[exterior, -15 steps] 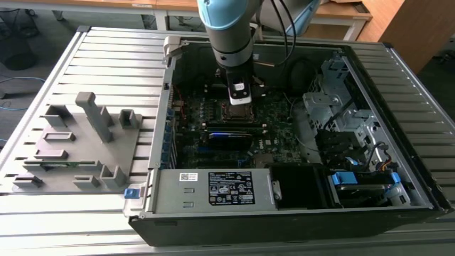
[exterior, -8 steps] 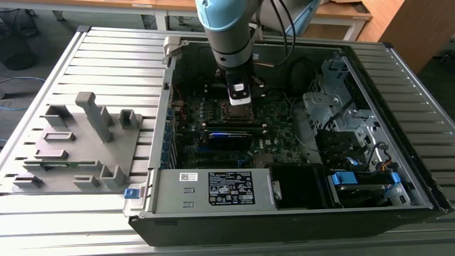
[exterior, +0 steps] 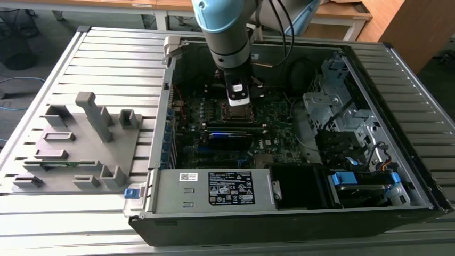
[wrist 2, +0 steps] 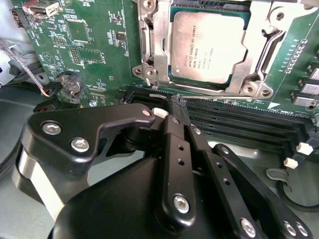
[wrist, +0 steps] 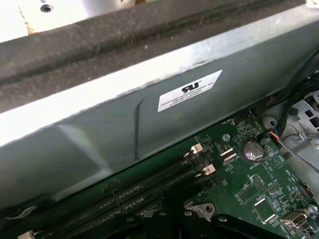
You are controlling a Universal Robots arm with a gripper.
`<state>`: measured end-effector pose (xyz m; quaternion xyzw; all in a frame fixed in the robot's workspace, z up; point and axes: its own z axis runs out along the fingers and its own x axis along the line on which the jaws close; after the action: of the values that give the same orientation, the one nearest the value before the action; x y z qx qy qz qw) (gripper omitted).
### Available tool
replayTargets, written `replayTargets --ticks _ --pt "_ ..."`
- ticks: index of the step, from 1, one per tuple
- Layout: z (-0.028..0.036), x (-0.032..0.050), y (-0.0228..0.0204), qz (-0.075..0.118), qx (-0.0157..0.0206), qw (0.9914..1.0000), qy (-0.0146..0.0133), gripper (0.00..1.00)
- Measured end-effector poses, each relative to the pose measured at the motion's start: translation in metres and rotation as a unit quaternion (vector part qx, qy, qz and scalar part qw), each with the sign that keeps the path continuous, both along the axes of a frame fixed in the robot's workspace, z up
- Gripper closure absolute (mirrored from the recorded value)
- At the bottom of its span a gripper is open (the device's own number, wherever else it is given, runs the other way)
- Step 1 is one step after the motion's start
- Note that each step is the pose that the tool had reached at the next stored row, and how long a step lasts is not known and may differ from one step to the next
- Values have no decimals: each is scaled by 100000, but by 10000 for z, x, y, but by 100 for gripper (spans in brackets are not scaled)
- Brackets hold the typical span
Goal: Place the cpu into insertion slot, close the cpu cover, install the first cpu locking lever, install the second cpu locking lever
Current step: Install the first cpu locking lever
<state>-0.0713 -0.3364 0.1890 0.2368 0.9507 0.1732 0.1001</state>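
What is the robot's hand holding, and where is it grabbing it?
Can't tell for sure. The hand has its tip right at the end of the thin metal lever beside the chip, pinching or just pushing.

Exterior view overlooks the case (exterior: 284, 226); both wrist views sit close over the motherboard (wrist 2: 99, 55).

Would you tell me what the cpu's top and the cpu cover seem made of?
The cpu: apparently metal, dull grey matte top without glare. The cpu cover: likely thin stamped steel, silvery, with bright glints along its edges.
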Motion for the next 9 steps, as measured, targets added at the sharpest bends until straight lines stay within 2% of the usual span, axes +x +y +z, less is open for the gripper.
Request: replayTargets --ticks 6,9 --pt "-6 0 4 15 5 100000 -290 89" --pt "-7 -2 4 24 4 99999 -321 89"
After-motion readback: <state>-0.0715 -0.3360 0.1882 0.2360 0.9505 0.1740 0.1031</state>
